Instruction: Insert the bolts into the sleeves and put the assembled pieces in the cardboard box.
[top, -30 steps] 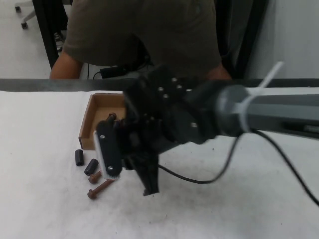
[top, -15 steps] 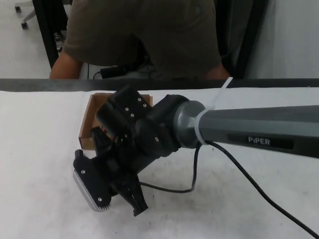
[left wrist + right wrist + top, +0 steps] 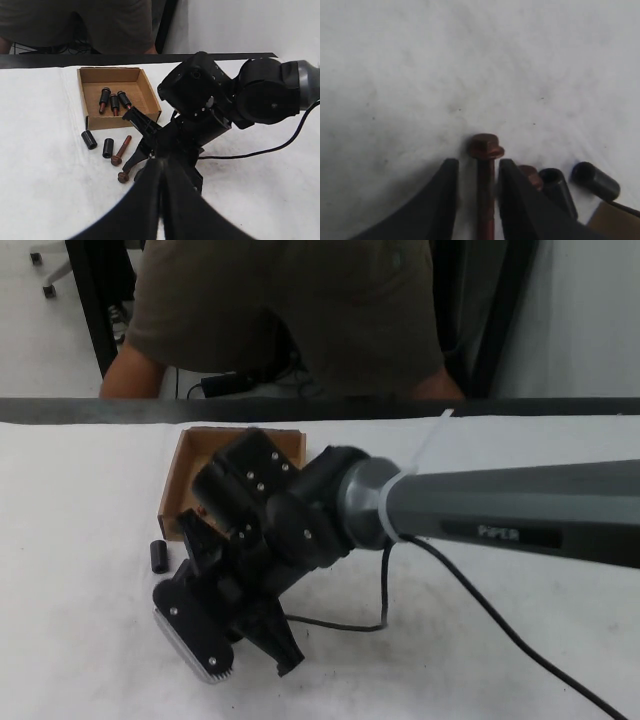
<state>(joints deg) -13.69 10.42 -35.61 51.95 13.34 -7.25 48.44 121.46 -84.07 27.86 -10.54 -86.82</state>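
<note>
A brown bolt (image 3: pixel 485 170) lies on the white bench between the fingers of my right gripper (image 3: pixel 478 163), which is open and straddles its shaft just behind the hex head. A second bolt (image 3: pixel 121 149) lies close beside it. Two black sleeves (image 3: pixel 89 139) (image 3: pixel 108 148) lie in front of the cardboard box (image 3: pixel 150 102), which holds three assembled pieces (image 3: pixel 114 101). In the high view the right arm (image 3: pixel 300 530) hangs low over the bolts, with one sleeve (image 3: pixel 158 555) showing beside it. My left gripper (image 3: pixel 161 162) is shut and holds nothing, back from the parts.
A person sits behind the bench's far edge, hands away from the parts. A black cable (image 3: pixel 385 585) trails from the right arm across the white cloth. Bare bench stretches to the right of the arm and toward the near edge.
The right arm has swung left and dropped low over the bolts. Since half a second ago it shifted slightly, and one sleeve beside it has come into sight.
</note>
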